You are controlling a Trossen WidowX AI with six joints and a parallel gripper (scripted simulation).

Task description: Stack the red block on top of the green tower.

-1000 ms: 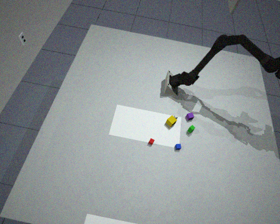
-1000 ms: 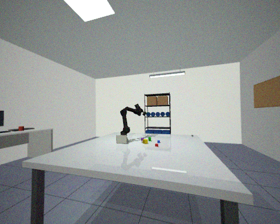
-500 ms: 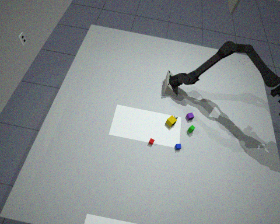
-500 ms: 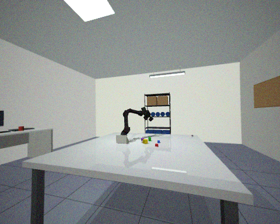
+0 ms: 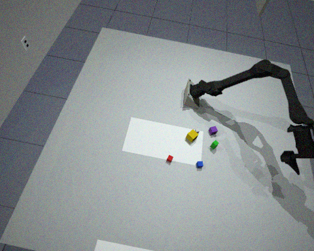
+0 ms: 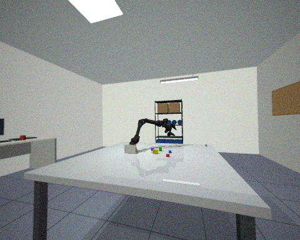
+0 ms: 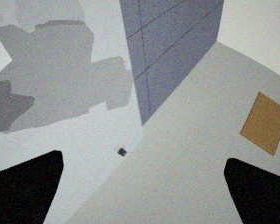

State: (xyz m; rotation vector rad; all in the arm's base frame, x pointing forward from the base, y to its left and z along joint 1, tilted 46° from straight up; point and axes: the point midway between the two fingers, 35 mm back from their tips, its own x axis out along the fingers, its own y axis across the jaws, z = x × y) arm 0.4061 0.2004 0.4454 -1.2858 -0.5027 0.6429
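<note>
From the top, the red block [image 5: 169, 158] lay on the surface, well apart from the green tower [image 5: 214, 144]; the gripper [image 5: 292, 161] hung off to the side. In the exterior view the arm was raised. The wrist view showed the jaws apart and empty. The reach had begun; next came descending over the red block.

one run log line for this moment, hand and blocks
phase: approach | hand: open, empty, raised, off to the side of the blocks | red block: on table, untouched | green tower: standing, nothing on top

gripper [image 5: 292, 160] perhaps cropped at right edge
</note>
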